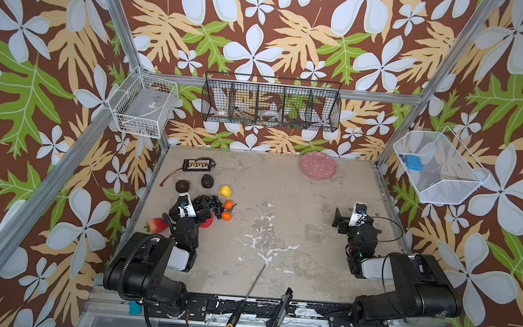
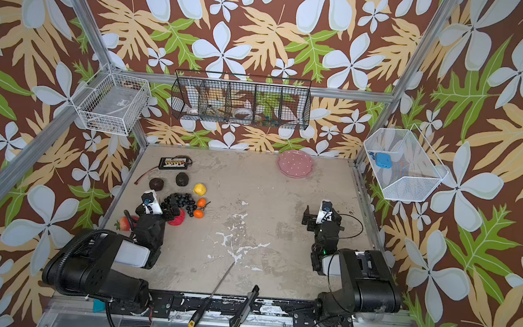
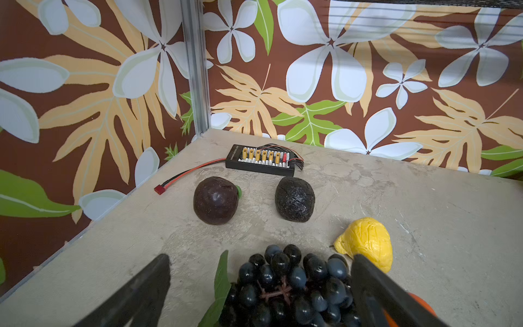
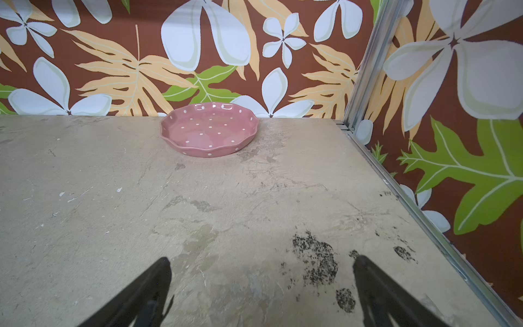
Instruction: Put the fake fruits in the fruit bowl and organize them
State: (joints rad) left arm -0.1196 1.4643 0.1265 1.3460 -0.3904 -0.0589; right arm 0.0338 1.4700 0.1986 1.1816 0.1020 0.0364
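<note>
- Eight fake fruits bunched on the left half of the table (image 1: 280, 236), none yet in place.
- Farthest left: red fruit with green leaves (image 1: 157, 225), alone by the table edge, tucked beside the left arm (image 1: 184, 231); easy to knock away with a swing of that arm.
- Toward the back: two dark rounded fruits (image 3: 216, 201) (image 3: 295, 199), side by side, near a black connector board (image 3: 261, 160) with loose wires; danger of a finger catching a wire.
- Left gripper (image 3: 260, 259): jaws spread wide, pinching nothing, hangs over the grape bunch (image 3: 285, 286), one finger on either side. Danger of the lumpy bunch slipping from a pinch on only a few grapes.
- Second red fruit (image 1: 207, 223), half hidden beneath that gripper; likely to be pressed or dragged on the way down.
- Lemon (image 1: 225, 191) and two oranges (image 1: 228, 204) (image 1: 226, 216), just right of the grapes; round, prone to rolling if bumped by a closing finger.
- Fruit bowl (image 4: 209, 133): pink, dotted, empty, at the back right against the wall, well apart from every fruit. Long carry, so more chance of a drop; shallow rim, so risk of rolling out.
- Right gripper (image 4: 261, 260): jaws spread wide, empty, low over bare table, facing the bowl.
</note>
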